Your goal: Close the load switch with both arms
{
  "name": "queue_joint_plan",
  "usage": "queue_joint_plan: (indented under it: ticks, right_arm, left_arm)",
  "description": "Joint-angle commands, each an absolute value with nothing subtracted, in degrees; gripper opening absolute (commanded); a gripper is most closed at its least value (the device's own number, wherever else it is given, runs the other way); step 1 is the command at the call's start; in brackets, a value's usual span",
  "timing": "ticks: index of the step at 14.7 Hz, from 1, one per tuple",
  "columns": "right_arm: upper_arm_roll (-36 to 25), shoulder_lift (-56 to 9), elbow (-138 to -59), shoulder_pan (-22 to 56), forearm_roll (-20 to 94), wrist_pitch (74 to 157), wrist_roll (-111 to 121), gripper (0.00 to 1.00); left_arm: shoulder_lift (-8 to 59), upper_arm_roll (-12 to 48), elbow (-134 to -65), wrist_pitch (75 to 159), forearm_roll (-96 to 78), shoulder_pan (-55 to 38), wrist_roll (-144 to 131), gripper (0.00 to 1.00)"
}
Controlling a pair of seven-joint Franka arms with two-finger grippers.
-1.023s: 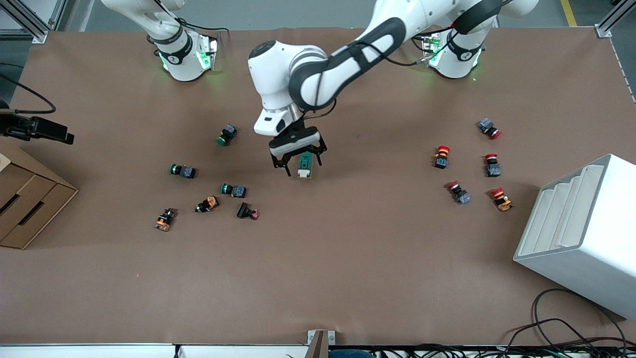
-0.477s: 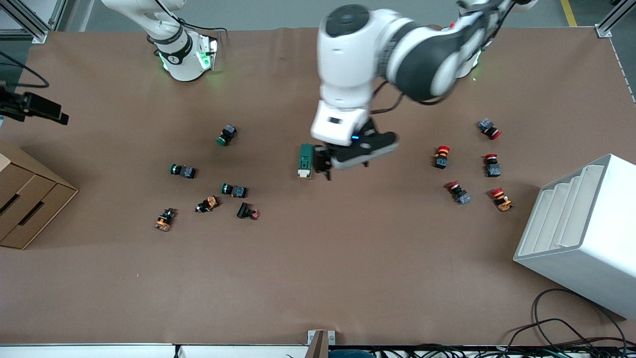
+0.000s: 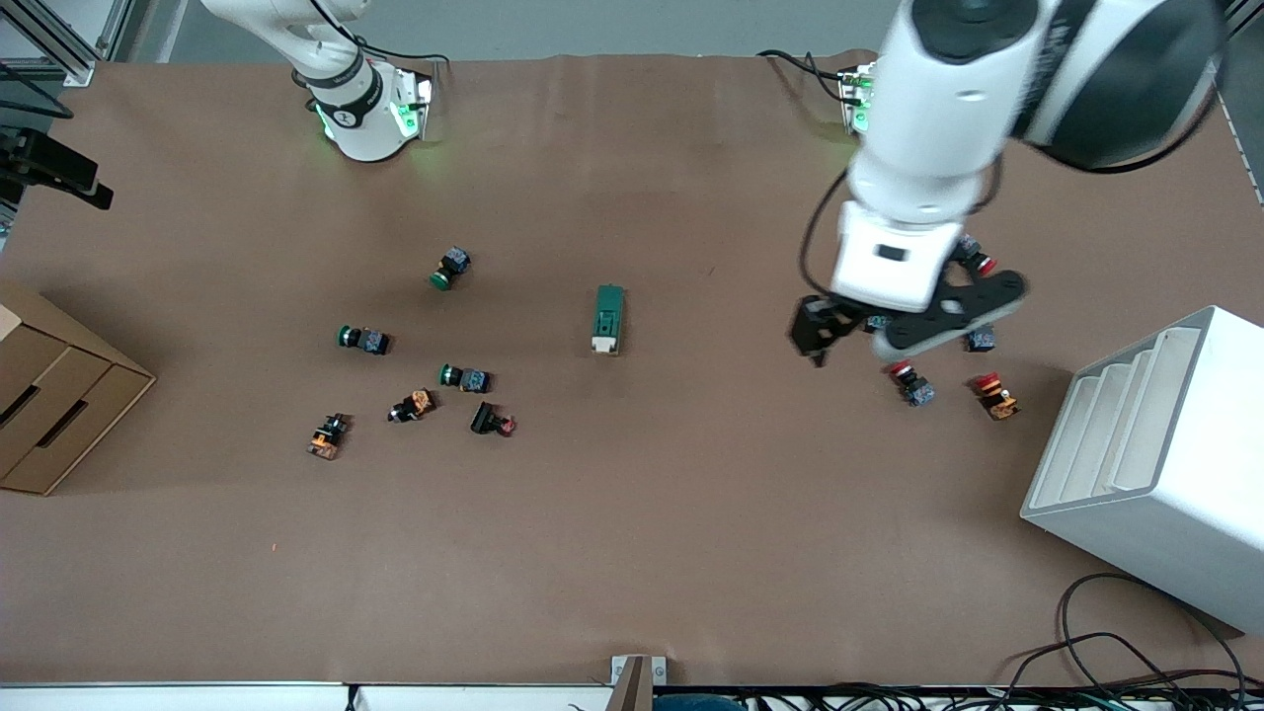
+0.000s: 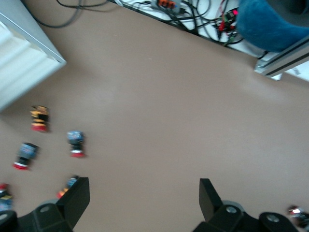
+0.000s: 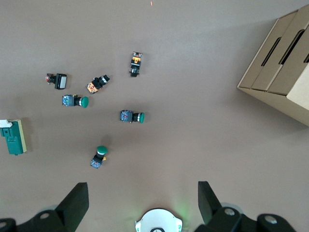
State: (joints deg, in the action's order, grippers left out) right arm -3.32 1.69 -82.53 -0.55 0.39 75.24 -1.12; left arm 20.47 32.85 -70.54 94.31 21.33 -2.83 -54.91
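Note:
The load switch is a narrow dark-green block lying flat near the middle of the table, with its cream lever tab at the end nearer the front camera. It also shows in the right wrist view. My left gripper is open and empty, up over the red-capped pushbuttons toward the left arm's end, well apart from the switch. In the left wrist view the left gripper has only bare table between its jaws. My right gripper is open and empty, held high over the table.
Several red-capped pushbuttons lie under and beside the left gripper, next to a white stepped rack. Green-capped and orange pushbuttons are scattered toward the right arm's end. A cardboard box stands at that edge.
My left gripper was open above the load switch, then swung away toward the left arm's end. The switch stays where it lay.

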Motion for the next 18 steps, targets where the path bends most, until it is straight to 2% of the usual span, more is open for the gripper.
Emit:
queue_joint_plan:
  ticks: [1,5,7,8,10,14,18]
  right_arm:
    - [-3.1,3.0,-84.6,-0.4,-0.8,76.6,-0.5,1.00]
    - [-3.1,2.7,-84.3,-0.4,-0.5,76.1,-0.7,1.00]
    - [-3.2,2.6,-83.1,-0.5,-0.6,76.2,-0.7,1.00]
    - [-3.1,2.3,-81.8,-0.5,-0.6,76.1,-1.0,1.00]
    - [-2.9,2.4,-81.7,-0.5,-0.4,75.2,-1.1,1.00]
    - [-3.4,2.4,-81.7,-1.3,2.1,75.1,4.2,1.00]
    - [-3.3,2.4,-81.7,-1.9,2.6,75.0,1.2,1.00]
  left_arm:
    - [17.5,33.2,-72.3,90.4,17.4,3.1,-45.9,1.00]
    - [14.3,31.8,-72.6,88.2,9.2,11.4,-29.0,1.00]
    - [11.2,22.6,-74.3,88.0,6.6,7.9,-22.4,1.00]
    - [9.0,13.4,-76.1,87.0,3.3,2.8,-17.3,1.00]
    - [6.1,4.2,-78.9,84.0,-0.6,-1.5,-8.8,1.00]
    - [-1.4,2.4,-86.8,83.9,-1.2,-1.6,-5.6,1.00]
    - [-5.0,2.7,-88.9,81.0,-1.7,-2.4,-5.3,1.00]
